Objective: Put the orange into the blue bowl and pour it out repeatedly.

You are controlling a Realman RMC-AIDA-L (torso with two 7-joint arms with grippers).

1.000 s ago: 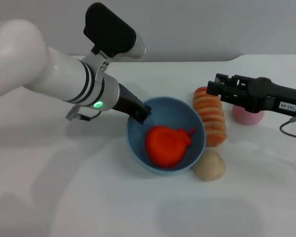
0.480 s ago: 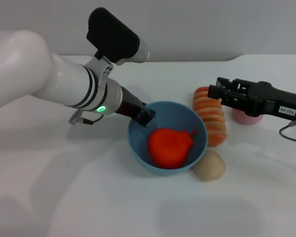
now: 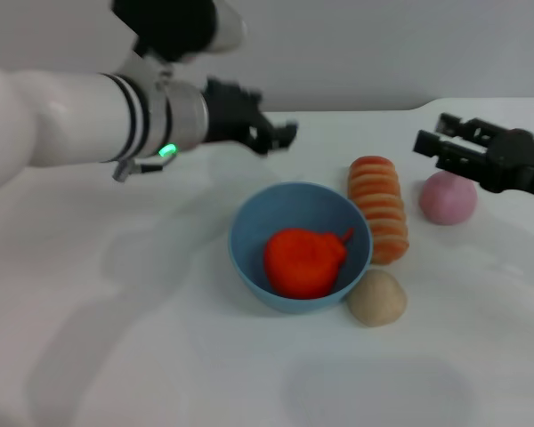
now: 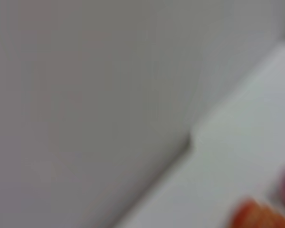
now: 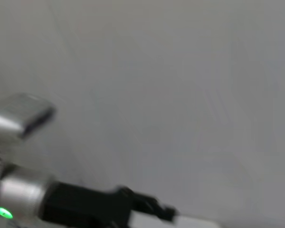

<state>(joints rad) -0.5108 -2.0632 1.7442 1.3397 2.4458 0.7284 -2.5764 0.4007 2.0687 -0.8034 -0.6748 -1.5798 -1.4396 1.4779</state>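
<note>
The orange (image 3: pixel 303 261) lies inside the blue bowl (image 3: pixel 249 222), which stands upright on the white table with nothing holding it. My left gripper (image 3: pixel 274 135) hovers above and behind the bowl's far-left rim, open and empty, well clear of it. On the right my right gripper (image 3: pixel 438 138) hangs open and empty over the table, above a pink ball. The left wrist view is mostly wall and table. In the right wrist view, the left arm's gripper (image 5: pixel 149 209) shows farther off.
An orange-and-cream striped roll (image 3: pixel 380 206) lies right beside the bowl's right rim. A tan ball (image 3: pixel 377 298) sits at the bowl's front right, and the pink ball (image 3: pixel 447 197) lies behind the roll to the right. A grey wall runs along the table's far edge.
My left gripper has let go of the bowl's rim and risen up and back. My right gripper has drawn away to the right. Bowl and orange stay put.
</note>
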